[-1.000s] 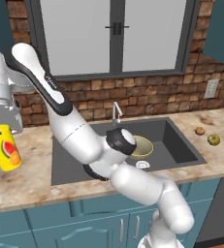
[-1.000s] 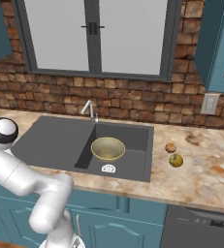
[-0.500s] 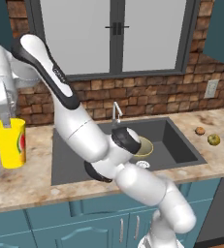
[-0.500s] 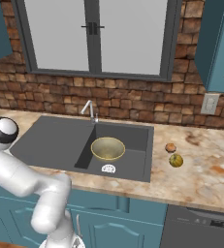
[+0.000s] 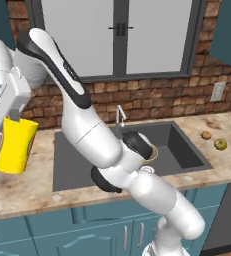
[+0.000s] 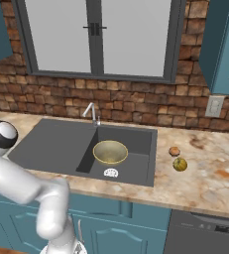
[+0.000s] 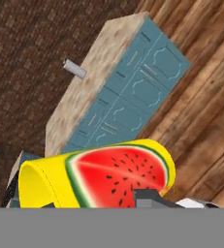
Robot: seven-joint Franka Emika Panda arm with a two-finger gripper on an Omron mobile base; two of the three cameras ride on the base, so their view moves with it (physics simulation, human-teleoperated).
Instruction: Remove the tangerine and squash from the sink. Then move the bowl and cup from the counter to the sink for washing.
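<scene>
My gripper (image 5: 11,121) is shut on the rim of the yellow cup (image 5: 17,145), which hangs above the counter left of the sink (image 5: 72,160). In the hand view the cup (image 7: 99,179) lies across the fingertips (image 7: 147,197), its watermelon picture facing the camera. The olive-brass bowl (image 6: 110,151) sits in the sink's deep basin (image 6: 136,166), above the white drain; in the left base view the arm partly hides the bowl (image 5: 151,153). On the counter right of the sink rest the tangerine (image 6: 174,151) and, just in front of it, the squash (image 6: 179,164).
A chrome faucet (image 6: 92,111) rises behind the basin. The flat drainboard (image 6: 51,146) forms the sink's left half. A brick wall and window back the counter. The hand view looks at blue cabinets (image 7: 128,101) under a stone top, and a wooden floor.
The cup in my gripper has shifted slightly right and swung through upright from leaning one way to leaning the other. The bowl, tangerine and squash have stayed put.
</scene>
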